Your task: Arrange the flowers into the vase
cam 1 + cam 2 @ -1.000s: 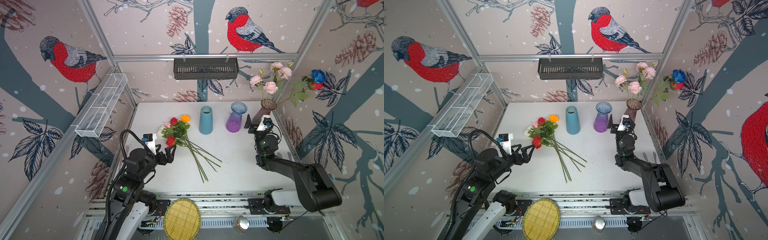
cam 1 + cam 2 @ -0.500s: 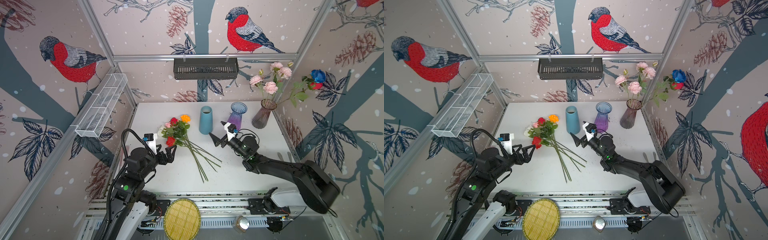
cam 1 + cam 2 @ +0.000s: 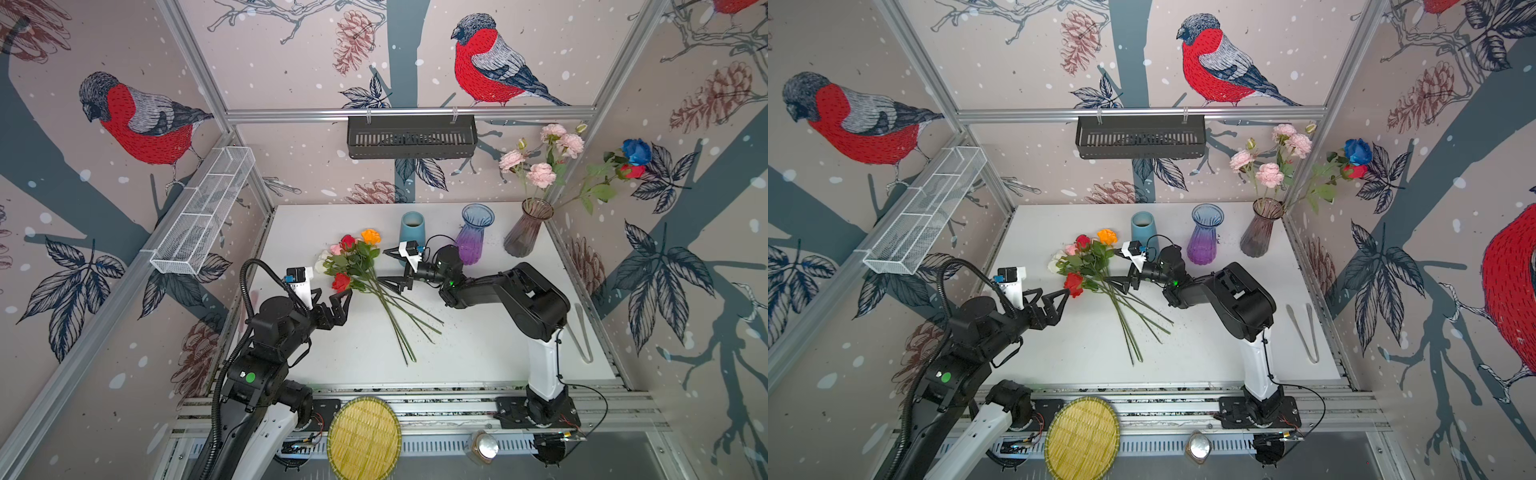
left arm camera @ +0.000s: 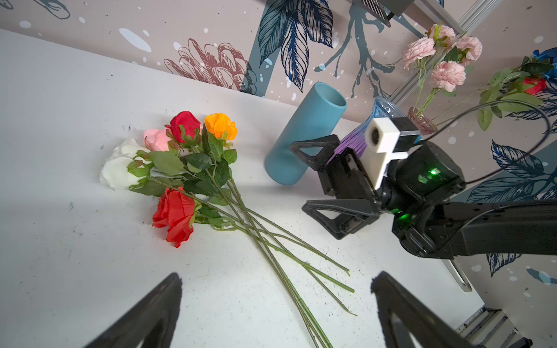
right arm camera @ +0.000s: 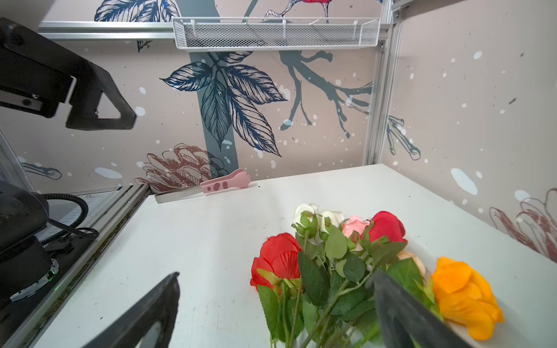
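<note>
A bunch of flowers point(image 3: 356, 262) lies on the white table point(image 3: 478, 353): red, orange, pink and white roses with long green stems point(image 3: 401, 320). My right gripper point(image 3: 382, 266) hangs open just right of the bunch; in the right wrist view leaves and stems lie between its fingers point(image 5: 398, 310). My left gripper point(image 3: 332, 294) stands open just left of the red rose point(image 4: 174, 215), holding nothing. At the back stand a blue vase point(image 3: 412, 226), a purple glass vase point(image 3: 473, 239) and a smoky glass vase point(image 3: 525, 228) holding pink peonies point(image 3: 540, 174) and a blue rose point(image 3: 636, 151).
Metal tongs point(image 3: 582, 332) lie by the right wall and pink-handled tongs point(image 5: 224, 184) by the left wall. A black basket point(image 3: 411, 137) hangs on the back rail and a white wire basket point(image 3: 203, 208) on the left. A woven yellow tray point(image 3: 363, 436) sits below the front edge.
My right arm has swung from the smoky vase at the back right across to the bunch of flowers, gripper open throughout. The left arm has hardly moved.
</note>
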`<action>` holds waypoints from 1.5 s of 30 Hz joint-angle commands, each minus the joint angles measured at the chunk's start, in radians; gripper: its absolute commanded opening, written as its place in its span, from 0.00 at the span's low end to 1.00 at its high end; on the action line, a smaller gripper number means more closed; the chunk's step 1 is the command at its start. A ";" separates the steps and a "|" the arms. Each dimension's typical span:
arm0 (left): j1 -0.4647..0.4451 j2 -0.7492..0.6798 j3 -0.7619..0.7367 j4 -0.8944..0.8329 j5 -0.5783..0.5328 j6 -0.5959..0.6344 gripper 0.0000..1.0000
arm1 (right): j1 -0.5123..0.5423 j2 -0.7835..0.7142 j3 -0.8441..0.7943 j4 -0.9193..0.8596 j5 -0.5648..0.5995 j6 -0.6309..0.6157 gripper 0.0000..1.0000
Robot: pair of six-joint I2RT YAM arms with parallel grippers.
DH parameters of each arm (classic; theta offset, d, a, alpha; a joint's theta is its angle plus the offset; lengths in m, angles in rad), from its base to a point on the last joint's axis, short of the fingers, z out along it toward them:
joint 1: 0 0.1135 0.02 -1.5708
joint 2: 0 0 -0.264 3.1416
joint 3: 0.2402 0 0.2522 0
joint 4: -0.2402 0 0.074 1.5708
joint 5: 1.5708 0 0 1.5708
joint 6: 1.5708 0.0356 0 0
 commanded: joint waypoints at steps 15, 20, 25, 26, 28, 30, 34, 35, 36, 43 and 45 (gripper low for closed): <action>0.001 0.008 0.002 0.005 -0.019 0.004 0.99 | -0.105 -0.181 0.011 -0.163 -0.083 0.008 1.00; 0.002 0.001 0.003 0.002 -0.024 0.004 0.99 | -0.181 -0.262 -0.020 -0.193 -0.073 0.019 1.00; 0.001 -0.008 0.002 0.004 -0.023 0.004 0.99 | -0.214 -0.268 -0.046 -0.165 -0.079 0.052 1.00; 0.001 -0.008 0.002 0.006 -0.022 0.004 0.99 | -0.216 -0.267 -0.051 -0.158 -0.079 0.058 1.00; 0.001 -0.006 0.002 0.007 -0.019 0.004 0.99 | -0.216 -0.255 -0.055 -0.129 -0.083 0.087 1.00; 0.001 -0.005 0.002 0.007 -0.018 0.006 0.99 | -0.207 -0.212 -0.045 -0.067 -0.111 0.148 1.00; 0.001 -0.008 0.003 0.006 -0.018 0.007 0.99 | -0.173 -0.049 0.034 0.072 -0.144 0.311 1.00; 0.002 -0.011 0.002 0.006 -0.019 0.005 0.99 | -0.166 -0.010 0.052 0.126 -0.145 0.360 1.00; 0.001 -0.017 0.002 0.006 -0.021 0.005 0.99 | -0.161 0.034 0.072 0.192 -0.144 0.415 1.00; 0.001 -0.044 0.002 0.004 -0.036 0.006 0.99 | -0.147 0.216 0.230 0.277 -0.120 0.560 1.00; 0.002 -0.052 0.003 0.003 -0.039 0.004 0.99 | -0.145 0.229 0.249 0.250 -0.116 0.546 1.00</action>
